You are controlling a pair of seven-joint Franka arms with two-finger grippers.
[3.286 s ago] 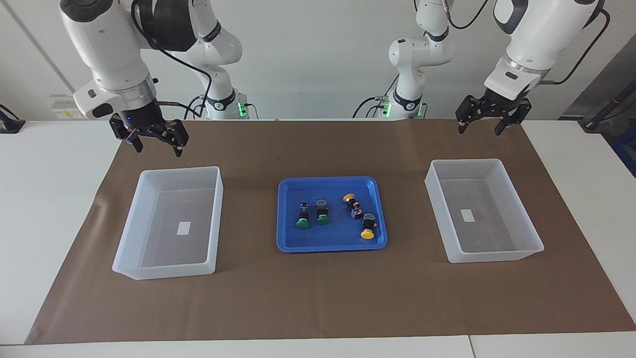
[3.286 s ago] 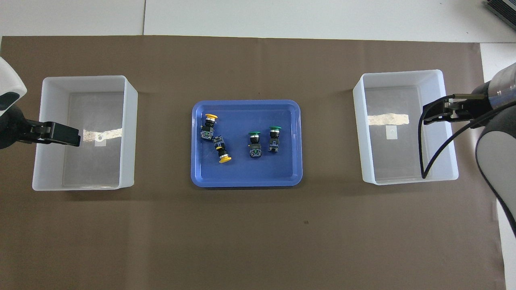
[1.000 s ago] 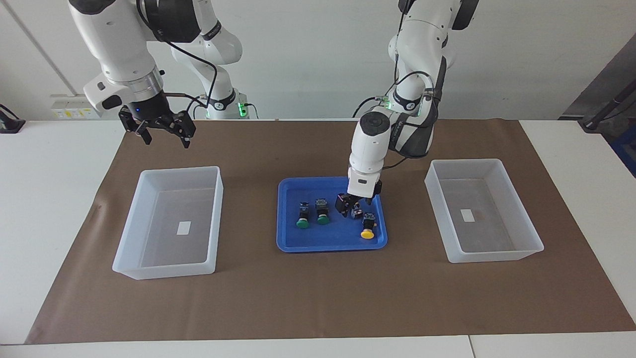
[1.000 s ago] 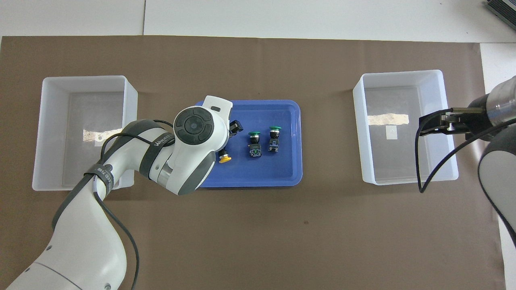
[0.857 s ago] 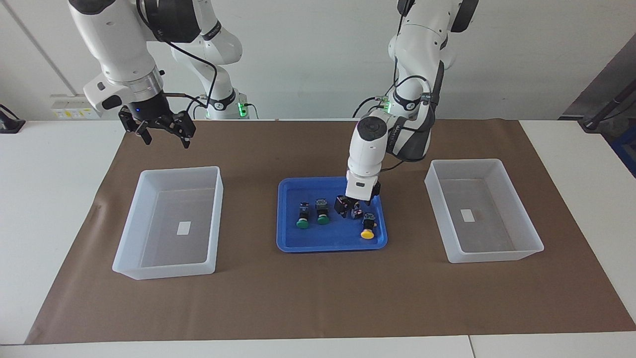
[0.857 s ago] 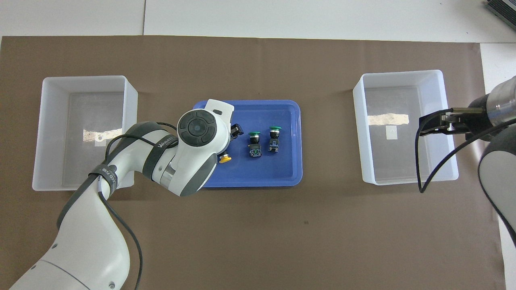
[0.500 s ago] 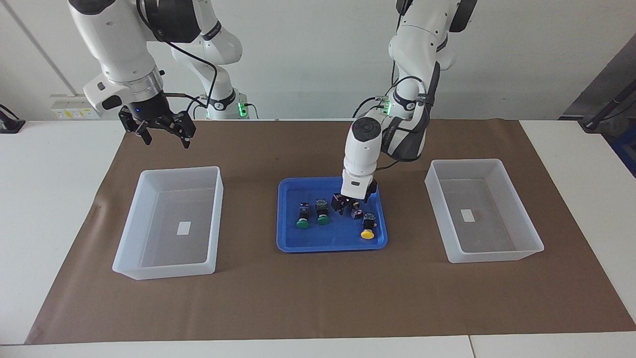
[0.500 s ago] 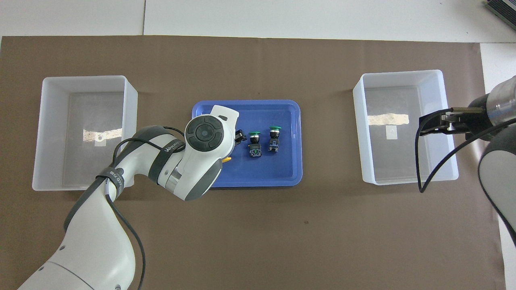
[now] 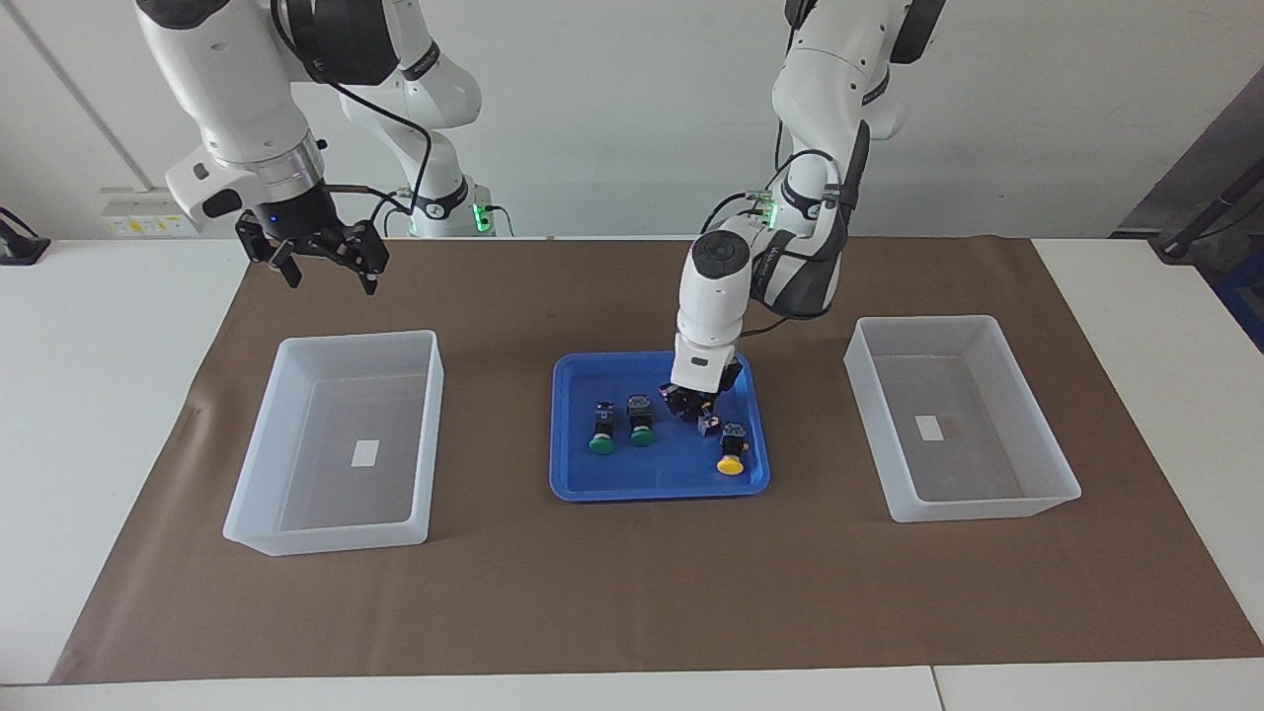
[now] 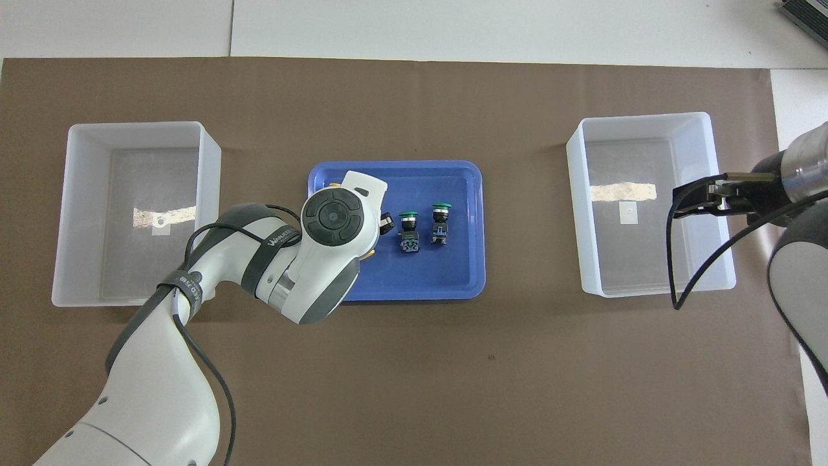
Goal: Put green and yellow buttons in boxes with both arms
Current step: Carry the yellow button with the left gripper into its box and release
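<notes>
The left gripper (image 9: 694,406) is down in the blue tray (image 9: 573,474), right at a yellow button that is hidden under it; its fingers are half open, but it cannot be told if they are closing. A second yellow button (image 9: 731,449) and two green buttons (image 9: 620,427) are seen lying in the tray. The right gripper (image 9: 324,265) is held open in the air near one box (image 9: 336,439). The other box (image 9: 963,420) is seen at the left arm's end
</notes>
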